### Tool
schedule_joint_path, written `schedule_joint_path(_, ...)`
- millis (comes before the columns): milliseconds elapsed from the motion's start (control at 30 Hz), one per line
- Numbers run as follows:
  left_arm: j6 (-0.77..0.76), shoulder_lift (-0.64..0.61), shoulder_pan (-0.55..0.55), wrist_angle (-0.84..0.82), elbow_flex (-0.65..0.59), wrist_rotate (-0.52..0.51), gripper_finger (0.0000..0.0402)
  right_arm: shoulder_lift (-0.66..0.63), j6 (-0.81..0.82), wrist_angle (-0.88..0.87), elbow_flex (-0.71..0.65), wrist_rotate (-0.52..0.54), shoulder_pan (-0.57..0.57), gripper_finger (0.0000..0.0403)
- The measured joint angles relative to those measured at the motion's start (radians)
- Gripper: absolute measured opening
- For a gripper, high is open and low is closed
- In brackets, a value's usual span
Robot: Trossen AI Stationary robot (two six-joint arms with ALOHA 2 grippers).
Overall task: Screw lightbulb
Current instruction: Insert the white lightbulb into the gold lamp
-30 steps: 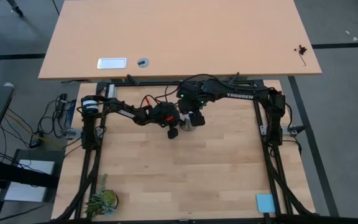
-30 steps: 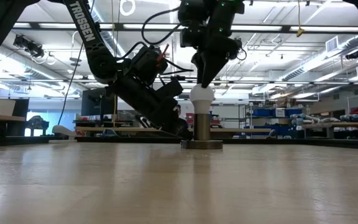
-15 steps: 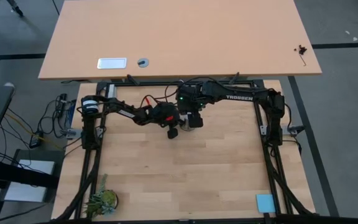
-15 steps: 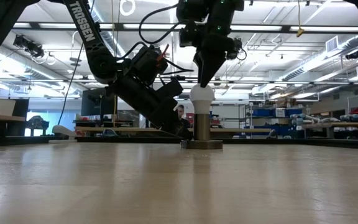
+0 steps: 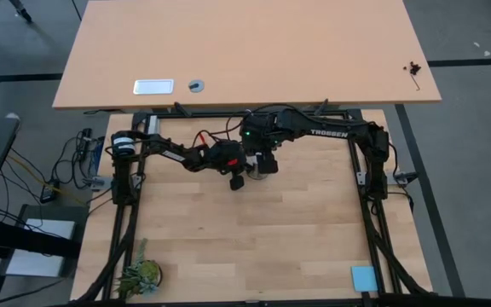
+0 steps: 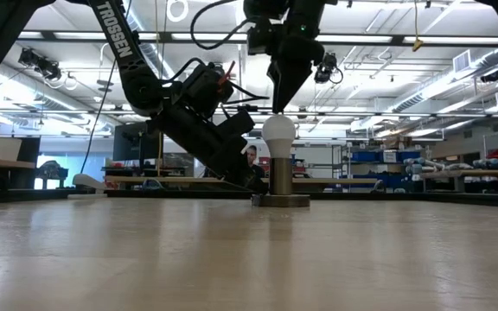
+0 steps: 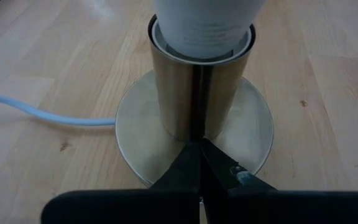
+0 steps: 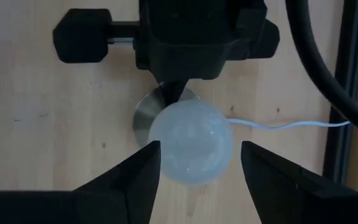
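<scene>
Upright, the lightbulb (image 6: 277, 134) stands in its socket (image 6: 281, 177) — dome up.

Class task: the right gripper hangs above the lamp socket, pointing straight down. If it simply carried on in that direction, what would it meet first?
Most likely the lightbulb: it sits directly beneath the open right gripper, seated in the socket. The fingers might pass either side before touching.
</scene>
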Motion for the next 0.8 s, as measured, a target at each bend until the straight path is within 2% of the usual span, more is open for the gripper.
schedule_joint_path(400,0.006,0.000,0.000,-0.001,0.000,0.000,0.0001,0.000,-0.046,0.010,0.001,0.031,0.000,0.0229)
schedule_joint_path(633,0.006,0.000,0.000,-0.001,0.000,0.000,0.0001,-0.001,-0.046,0.014,0.001,-0.015,-0.009,0.0229)
schedule_joint_path(800,0.014,0.000,0.000,-0.001,0.000,0.000,0.0001,-0.002,-0.046,0.100,0.001,0.017,-0.001,0.0228)
